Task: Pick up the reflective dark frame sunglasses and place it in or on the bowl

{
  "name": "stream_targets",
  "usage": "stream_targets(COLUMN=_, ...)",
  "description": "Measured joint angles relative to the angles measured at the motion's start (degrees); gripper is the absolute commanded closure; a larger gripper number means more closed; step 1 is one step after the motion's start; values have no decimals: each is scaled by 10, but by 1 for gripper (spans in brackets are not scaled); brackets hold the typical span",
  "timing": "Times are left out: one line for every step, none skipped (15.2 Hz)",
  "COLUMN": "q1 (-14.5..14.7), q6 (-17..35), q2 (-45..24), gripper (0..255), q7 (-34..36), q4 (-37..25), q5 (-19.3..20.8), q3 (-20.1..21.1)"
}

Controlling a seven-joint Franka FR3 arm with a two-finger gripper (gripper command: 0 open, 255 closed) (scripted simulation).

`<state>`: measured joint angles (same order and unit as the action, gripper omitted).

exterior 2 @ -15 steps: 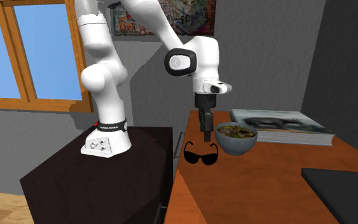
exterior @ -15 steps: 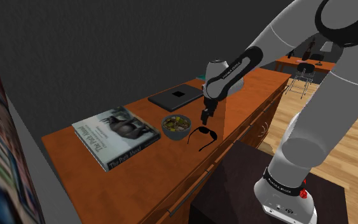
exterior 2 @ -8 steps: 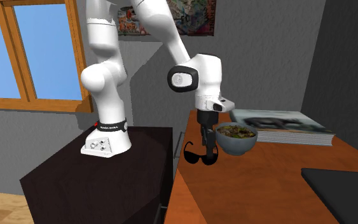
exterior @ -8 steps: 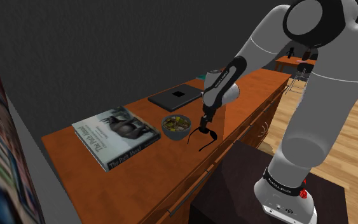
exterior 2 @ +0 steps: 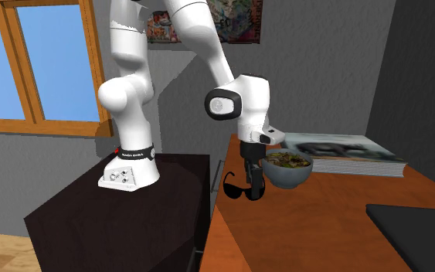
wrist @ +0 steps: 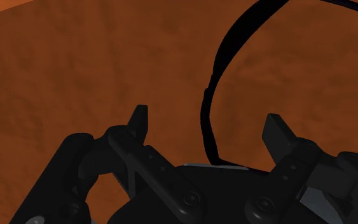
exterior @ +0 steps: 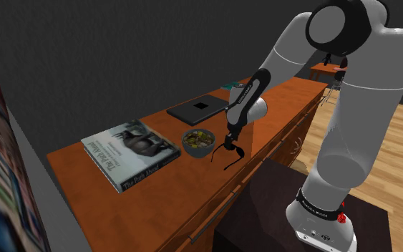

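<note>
So the white arm (exterior: 368, 86) comes up off its dark stand (exterior: 264, 207) and bends down over a long orange-brown counter (exterior: 157, 204). The black gripper (exterior: 228, 142) is right down on the dark sunglasses (exterior: 237, 152), near the counter's front edge. Just beside them, toward the shoulder view's left, there's a grey bowl (exterior: 195, 150) with something greenish in it. A big book (exterior: 129, 152) lies further left and a closed black laptop (exterior: 198, 109) sits behind the bowl

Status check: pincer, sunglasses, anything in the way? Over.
Pincer open, straddling the front frame, not clasping. Sunglasses on desktop beside bowl. Nothing between them.
</note>
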<state>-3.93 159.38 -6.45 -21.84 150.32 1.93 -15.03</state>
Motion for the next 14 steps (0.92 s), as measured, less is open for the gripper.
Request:
stream_targets(q1=0, q6=0, q2=0, gripper=0, q7=0, q4=0, q5=0, q3=0)
stream_targets(q1=0, q6=0, q2=0, gripper=0, q7=0, q4=0, q5=0, q3=0)
stream_targets(q1=0, q6=0, q2=0, gripper=255, q7=0, q4=0, q5=0, q3=0)
stream_targets(q1=0, q6=0, q2=0, gripper=255, q7=0, q4=0, q5=0, q3=0)
stream_targets(q1=0, q6=0, q2=0, gripper=255, q7=0, q4=0, q5=0, q3=0)
stream_targets(q1=0, q6=0, q2=0, gripper=255, q7=0, q4=0, q5=0, q3=0)
stream_targets(q1=0, q6=0, q2=0, gripper=255, q7=0, q4=0, q5=0, q3=0)
stream_targets(q1=0, q6=0, q2=0, gripper=255, q7=0, q4=0, q5=0, q3=0)
stream_targets(q1=0, q6=0, q2=0, gripper=255, q7=0, q4=0, q5=0, q3=0)
stream_targets(q1=0, q6=0, q2=0, gripper=255, q7=0, q4=0, q5=0, q3=0)
stream_targets(q1=0, q6=0, q2=0, gripper=255, q7=0, q4=0, q5=0, q3=0)
stream_targets(q1=0, q6=0, q2=0, gripper=255, q7=0, q4=0, q5=0, q3=0)
stream_targets(q1=0, q6=0, q2=0, gripper=255, q7=0, q4=0, q5=0, q3=0)
stream_targets(q1=0, q6=-3, q2=4, gripper=255, q7=1, q4=0, q5=2, q3=-1)
